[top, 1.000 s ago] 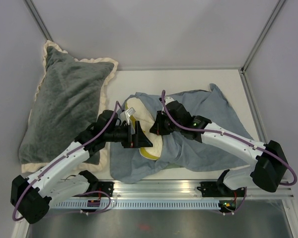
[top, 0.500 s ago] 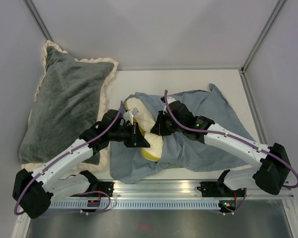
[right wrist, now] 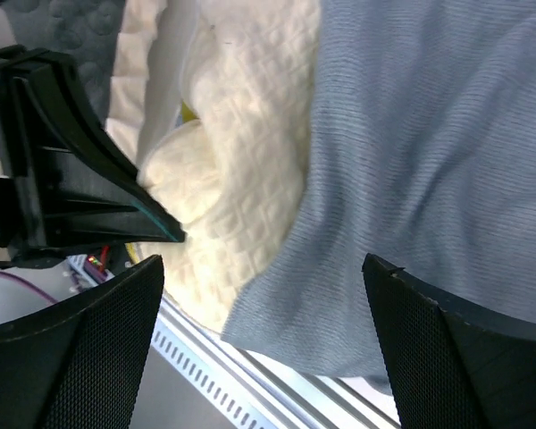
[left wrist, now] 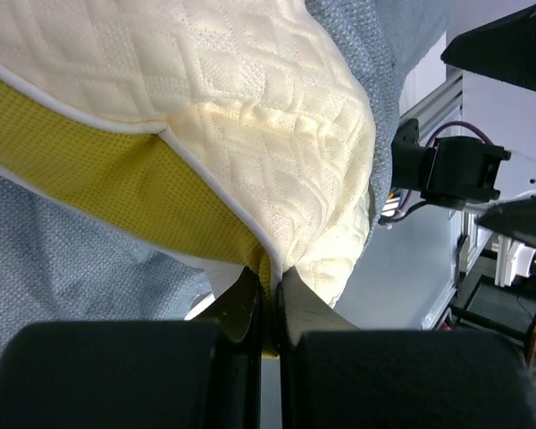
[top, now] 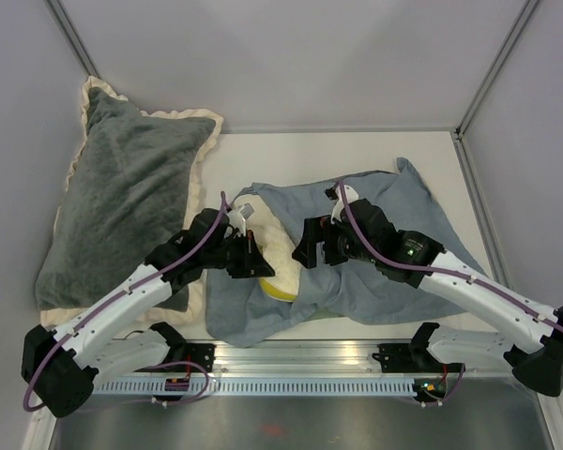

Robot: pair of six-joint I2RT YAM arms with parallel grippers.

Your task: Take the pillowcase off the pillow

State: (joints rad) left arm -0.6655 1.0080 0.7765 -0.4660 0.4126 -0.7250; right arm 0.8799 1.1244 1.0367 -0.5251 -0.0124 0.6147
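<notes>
your left gripper [left wrist: 270,284] has its jaws pressed together on the corner of the cream-white quilted pillow [left wrist: 250,89] with a yellow-green edge band. the band and its white piping run straight into the pinch, and the quilted face bulges just beyond the fingertips. the thin grey-blue cloth pillowcase [left wrist: 62,268] lies against the band on its other side, close beside the jaws. your right gripper [right wrist: 261,268] hangs with its jaws wide apart, holding nothing. between them you see the pillowcase's edge crossing the pillow, cloth towards one finger and bare quilting towards the other. from above, the two grippers face each other across the exposed corner, and the rest of the pillow is covered by the pillowcase spread out behind the right jaws. the large dark grey plush pillow with a cream ruffle [top: 122,197] lies well apart from both jaws, beyond the left arm, on the white table [top: 338,150].
</notes>
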